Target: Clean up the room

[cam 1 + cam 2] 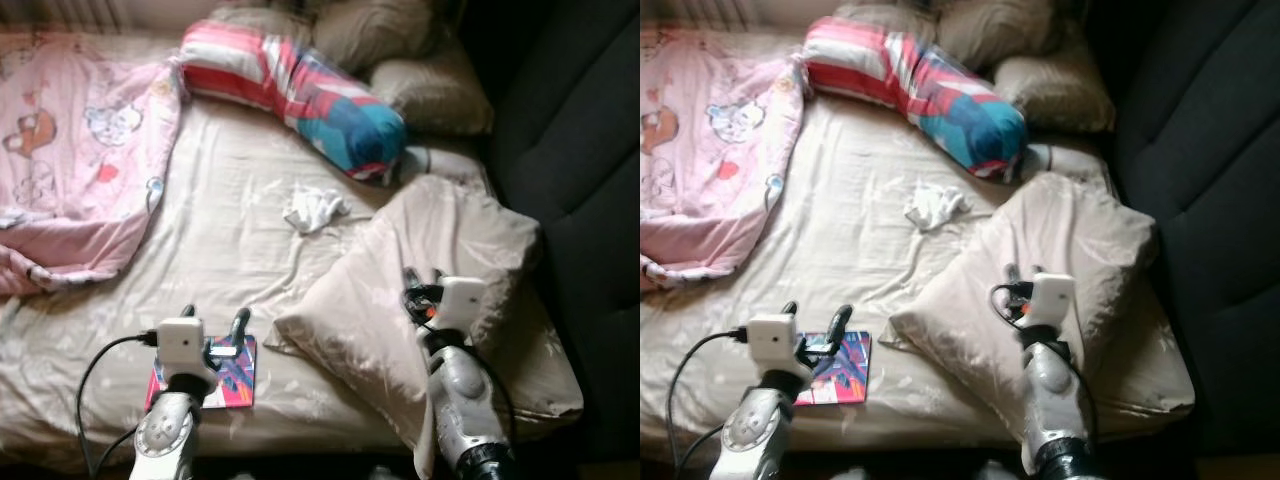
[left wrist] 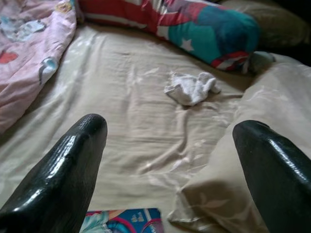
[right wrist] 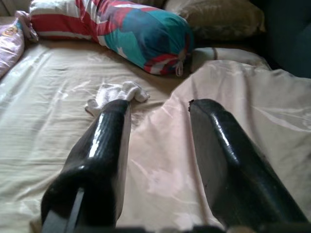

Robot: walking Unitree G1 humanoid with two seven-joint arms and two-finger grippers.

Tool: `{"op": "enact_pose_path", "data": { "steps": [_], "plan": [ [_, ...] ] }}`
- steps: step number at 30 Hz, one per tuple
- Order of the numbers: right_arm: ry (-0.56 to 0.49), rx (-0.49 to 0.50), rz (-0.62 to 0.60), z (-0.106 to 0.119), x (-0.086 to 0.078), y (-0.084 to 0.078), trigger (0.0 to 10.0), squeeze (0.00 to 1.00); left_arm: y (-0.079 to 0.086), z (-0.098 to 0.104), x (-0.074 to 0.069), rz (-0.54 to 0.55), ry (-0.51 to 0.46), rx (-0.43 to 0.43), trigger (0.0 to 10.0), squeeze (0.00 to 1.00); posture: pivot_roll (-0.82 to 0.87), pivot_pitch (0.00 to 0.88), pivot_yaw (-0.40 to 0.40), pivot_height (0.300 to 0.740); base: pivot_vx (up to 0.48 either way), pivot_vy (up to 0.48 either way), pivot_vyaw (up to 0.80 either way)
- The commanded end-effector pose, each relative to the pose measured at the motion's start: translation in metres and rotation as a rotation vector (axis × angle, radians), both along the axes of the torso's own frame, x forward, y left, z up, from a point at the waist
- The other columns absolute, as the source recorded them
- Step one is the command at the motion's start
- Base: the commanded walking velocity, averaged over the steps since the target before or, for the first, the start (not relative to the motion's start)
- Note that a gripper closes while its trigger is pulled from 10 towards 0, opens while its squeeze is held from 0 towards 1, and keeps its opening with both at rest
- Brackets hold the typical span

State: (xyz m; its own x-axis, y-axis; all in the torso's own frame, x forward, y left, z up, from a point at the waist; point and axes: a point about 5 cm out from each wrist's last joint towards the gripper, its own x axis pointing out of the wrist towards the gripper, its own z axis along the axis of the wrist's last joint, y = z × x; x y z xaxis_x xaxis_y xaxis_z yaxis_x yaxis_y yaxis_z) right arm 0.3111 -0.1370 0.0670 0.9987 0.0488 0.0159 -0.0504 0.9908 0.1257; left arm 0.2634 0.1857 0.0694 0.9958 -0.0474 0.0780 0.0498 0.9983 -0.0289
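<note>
A crumpled white cloth [image 1: 315, 210] lies in the middle of the beige bed sheet [image 1: 220, 200]. A colourful book [image 1: 232, 375] lies flat at the bed's near edge. My left gripper [image 1: 213, 322] hovers well above the book's far edge, open wide, with nothing between its fingers. A large beige pillow [image 1: 450, 240] lies askew at the front right. Above that pillow hangs my right gripper [image 1: 422, 278], open, its fingers [image 3: 112, 131] pointing toward the cloth. A striped red and teal bolster [image 1: 300, 85] lies across the far end of the bed.
A pink patterned blanket [image 1: 70, 160] is bunched along the left side. Three beige pillows [image 1: 430, 90] sit behind the bolster. A dark upholstered headboard [image 1: 580, 130] rises along the bed's right side. A black cable [image 1: 95, 375] loops from my left wrist.
</note>
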Motion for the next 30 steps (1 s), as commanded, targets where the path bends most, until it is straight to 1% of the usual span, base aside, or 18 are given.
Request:
{"op": "enact_pose_path", "data": {
  "steps": [1,2,4,5,7,10,11,12,13,16,18,19,20,21,23,26,28,30],
  "plan": [
    [0.061,-0.025,-0.029,-0.012,-0.006,-0.011,10.0,0.0,-0.006,-0.005,-0.003,-0.023,0.026,0.001,10.0,0.0,0.08,0.22,-0.086,0.74,0.0,0.0,0.0],
    [0.086,-0.057,-0.036,-0.015,-0.007,-0.012,10.0,0.0,-0.006,-0.006,-0.003,-0.024,0.027,0.002,10.0,0.0,0.08,0.222,-0.087,0.74,0.0,0.0,0.0],
    [0.107,-0.07,-0.059,-0.02,-0.01,-0.016,10.0,0.0,-0.007,-0.006,-0.003,-0.025,0.027,0.001,10.0,0.0,0.08,0.225,-0.086,0.74,0.0,0.0,0.0],
    [0.138,-0.097,-0.09,-0.024,-0.012,-0.022,10.0,0.0,-0.007,-0.006,-0.004,-0.025,0.029,0.001,10.0,0.0,0.08,0.226,-0.087,0.74,0.0,0.0,0.0],
    [0.176,-0.115,-0.139,-0.031,-0.018,-0.032,10.0,0.0,-0.007,-0.008,-0.004,-0.026,0.035,0.001,10.0,0.0,0.07,0.226,-0.087,0.74,0.0,0.0,0.0],
    [0.203,-0.14,-0.137,-0.037,-0.027,-0.036,10.0,0.0,-0.007,-0.009,-0.005,-0.028,0.042,0.001,10.0,0.0,0.07,0.226,-0.087,0.74,0.0,0.0,0.0],
    [0.21,-0.141,-0.129,-0.039,-0.032,-0.037,10.0,0.72,-0.008,-0.01,-0.005,-0.029,0.044,0.0,10.0,0.0,0.07,0.229,-0.09,0.74,0.0,0.0,0.0],
    [0.229,-0.144,-0.117,-0.043,-0.039,-0.038,10.0,1.0,-0.008,-0.01,-0.005,-0.031,0.047,0.0,10.0,0.0,0.07,0.229,-0.09,0.74,0.0,0.0,0.0],
    [0.234,-0.146,-0.115,-0.044,-0.04,-0.038,10.0,1.0,-0.008,-0.01,-0.005,-0.031,0.048,0.0,10.0,0.0,0.07,0.229,-0.09,0.74,0.0,0.0,0.0],
    [0.305,-0.113,-0.163,-0.056,-0.058,-0.045,10.0,1.0,-0.009,-0.012,-0.005,-0.035,0.055,-0.002,10.0,0.0,0.07,0.234,-0.089,0.74,0.0,0.0,0.0],
    [0.31,-0.11,-0.167,-0.057,-0.059,-0.046,10.0,1.0,-0.009,-0.012,-0.006,-0.036,0.055,-0.001,10.0,0.0,0.07,0.234,-0.089,0.74,0.0,0.0,0.0],
    [0.346,0.004,-0.224,-0.061,-0.061,-0.05,10.0,1.0,-0.009,-0.013,-0.006,-0.038,0.058,-0.003,10.0,0.0,0.06,0.238,-0.085,0.74,0.0,0.0,0.0],
    [0.346,0.004,-0.224,-0.061,-0.061,-0.05,10.0,1.0,-0.009,-0.013,-0.006,-0.038,0.058,-0.003,10.0,0.0,0.06,0.238,-0.085,0.74,0.0,0.0,0.0],
    [0.353,0.032,-0.233,-0.062,-0.061,-0.051,10.0,1.0,-0.009,-0.013,-0.006,-0.039,0.058,-0.003,10.0,0.0,0.06,0.239,-0.083,0.74,0.0,0.0,0.0],
    [0.386,0.153,-0.275,-0.066,-0.057,-0.053,10.0,1.0,-0.008,-0.013,-0.005,-0.042,0.06,0.0,10.0,0.0,0.06,0.244,-0.08,0.74,0.0,0.0,0.0],
    [0.437,0.148,-0.278,-0.072,-0.051,-0.055,10.0,1.0,-0.008,-0.013,-0.005,-0.044,0.061,0.003,10.0,0.0,0.06,0.245,-0.078,0.74,0.0,0.0,0.0],
    [0.432,0.147,-0.262,-0.069,-0.046,-0.053,10.0,1.0,-0.007,-0.013,-0.005,-0.045,0.06,0.003,10.0,0.0,0.06,0.248,-0.074,0.74,0.0,0.0,0.0],
    [0.388,0.128,-0.234,-0.061,-0.039,-0.05,10.0,1.0,-0.007,-0.012,-0.005,-0.046,0.061,0.005,10.0,0.0,0.07,0.248,-0.072,0.74,0.0,0.0,0.0]
  ]
}}
